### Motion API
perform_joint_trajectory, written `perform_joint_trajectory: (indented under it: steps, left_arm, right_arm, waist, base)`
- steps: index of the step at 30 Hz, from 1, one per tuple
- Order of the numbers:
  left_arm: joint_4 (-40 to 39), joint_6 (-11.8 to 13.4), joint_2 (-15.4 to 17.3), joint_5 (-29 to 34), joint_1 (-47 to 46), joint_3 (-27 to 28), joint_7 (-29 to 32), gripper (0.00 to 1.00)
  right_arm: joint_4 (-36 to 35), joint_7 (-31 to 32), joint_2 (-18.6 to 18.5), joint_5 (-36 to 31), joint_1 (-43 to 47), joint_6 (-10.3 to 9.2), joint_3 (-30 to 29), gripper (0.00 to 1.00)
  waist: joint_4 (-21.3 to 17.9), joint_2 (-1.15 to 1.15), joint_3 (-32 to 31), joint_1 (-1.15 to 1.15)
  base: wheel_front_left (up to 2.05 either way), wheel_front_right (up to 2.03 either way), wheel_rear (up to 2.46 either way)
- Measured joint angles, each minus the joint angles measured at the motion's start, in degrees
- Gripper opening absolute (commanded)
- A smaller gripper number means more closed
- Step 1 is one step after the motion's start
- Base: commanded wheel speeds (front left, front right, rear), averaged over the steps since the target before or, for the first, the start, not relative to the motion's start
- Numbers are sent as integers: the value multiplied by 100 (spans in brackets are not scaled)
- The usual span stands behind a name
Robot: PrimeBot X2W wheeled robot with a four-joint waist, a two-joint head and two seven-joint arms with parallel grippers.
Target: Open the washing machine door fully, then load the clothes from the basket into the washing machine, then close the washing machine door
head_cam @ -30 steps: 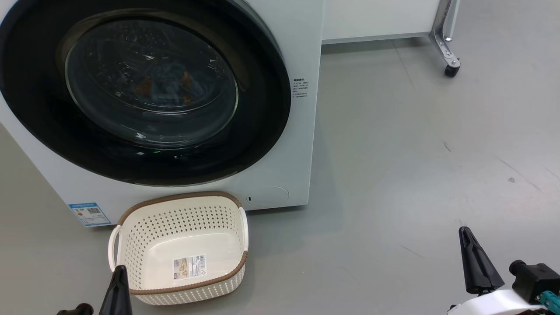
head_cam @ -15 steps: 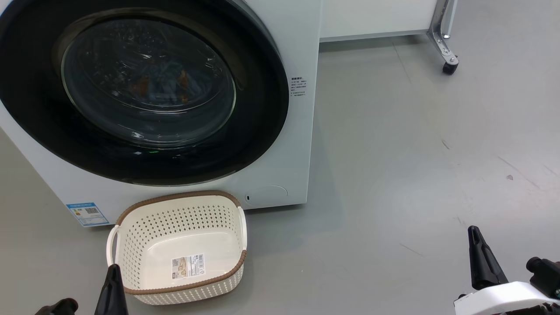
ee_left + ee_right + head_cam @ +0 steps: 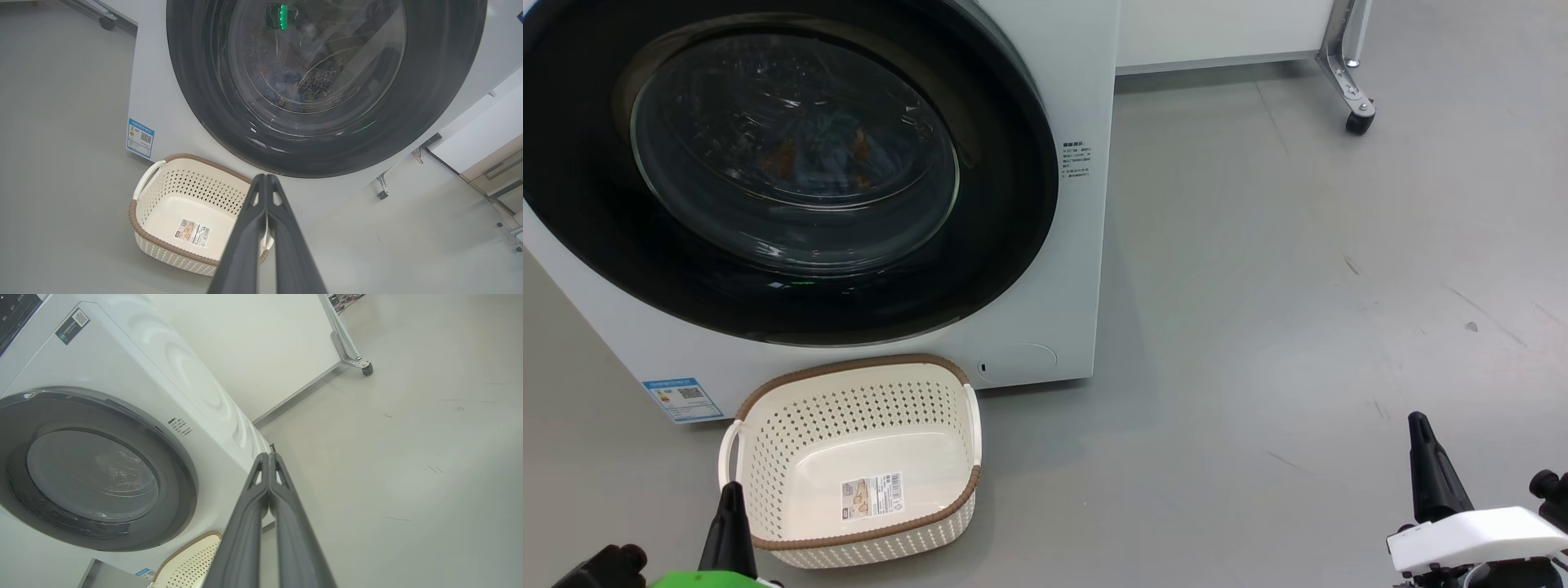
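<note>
Blue clothes (image 3: 282,81) in drum (image 3: 320,83) (closed); basket (image 3: 849,369) holds label (image 3: 872,496); left pincer (image 3: 265,176), right pincer (image 3: 268,455) pinched.

The washing machine (image 3: 1086,269) stands ahead of me, to my left, with the washing machine door (image 3: 1005,204) flat against its front. The clothes (image 3: 821,151) lie inside the machine, behind the door. The basket (image 3: 849,412) sits on the floor (image 3: 1258,327) just before the machine, below the door, with a label (image 3: 872,496) on its bottom. A sticker (image 3: 682,398) sits low on the machine's front, left of the basket. Behind and right of the machine stands a caster leg (image 3: 1356,122). My left gripper (image 3: 733,494) hangs at the basket's near left corner. My right gripper (image 3: 1421,429) is well apart to the right.
</note>
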Motion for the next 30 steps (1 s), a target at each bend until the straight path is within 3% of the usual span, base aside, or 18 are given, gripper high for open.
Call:
perform_joint_trajectory:
  steps: [30]
  left_arm:
    - [380, -113, 69, -2285, -540, 90, 575, 0]
  right_arm:
    - [328, 557, 54, 2334, -428, 76, -319, 0]
  waist:
    - [-67, 0, 50, 0]
  base:
    - [0, 0, 0]
